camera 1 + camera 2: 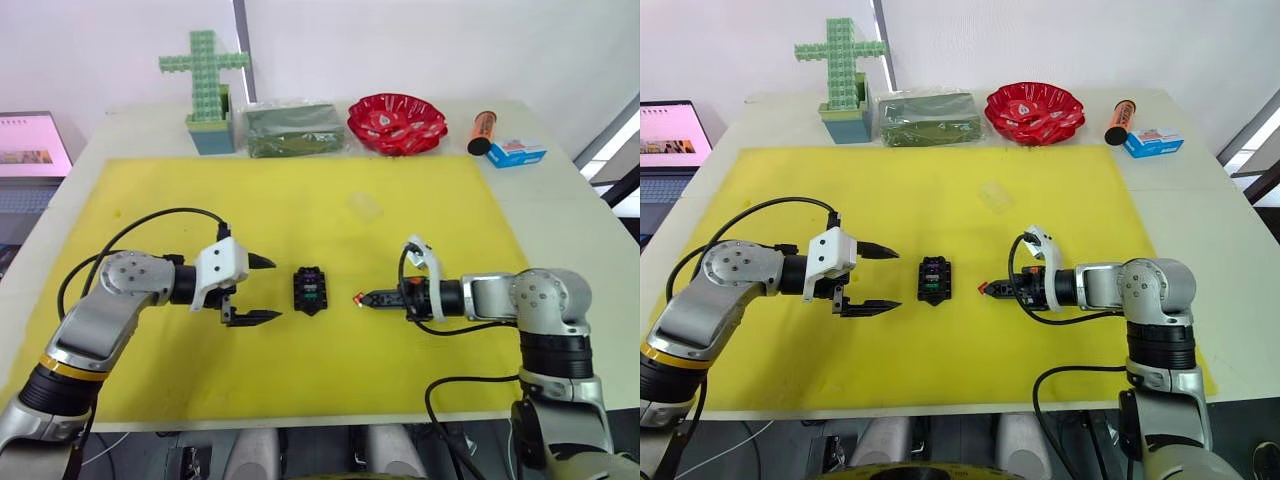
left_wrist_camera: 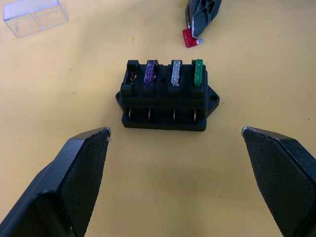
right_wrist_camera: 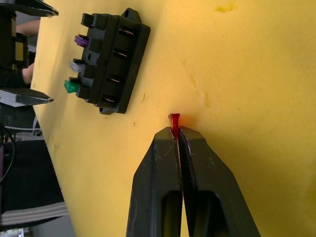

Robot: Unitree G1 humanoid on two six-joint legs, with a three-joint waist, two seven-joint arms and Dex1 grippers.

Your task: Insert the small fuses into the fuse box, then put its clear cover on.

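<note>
While the fuse box (image 1: 310,290) sits on the yellow mat (image 1: 300,370) between the two grippers, the left gripper (image 1: 258,291) rests just beside it with its fingers spread wide and empty. The right gripper (image 1: 372,298), a little apart on the other side, has its fingers pinched on the red fuse (image 3: 174,120). Purple, grey and green fuses stand in three slots; the fourth is open. The clear cover (image 2: 34,16) lies farther back. No writing is legible.

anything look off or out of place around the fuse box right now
Nothing stands out. The fuse box sits flat with purple, grey and green fuses upright, one end slot empty. The right gripper pinches the red fuse; the clear cover lies apart, intact.
</note>
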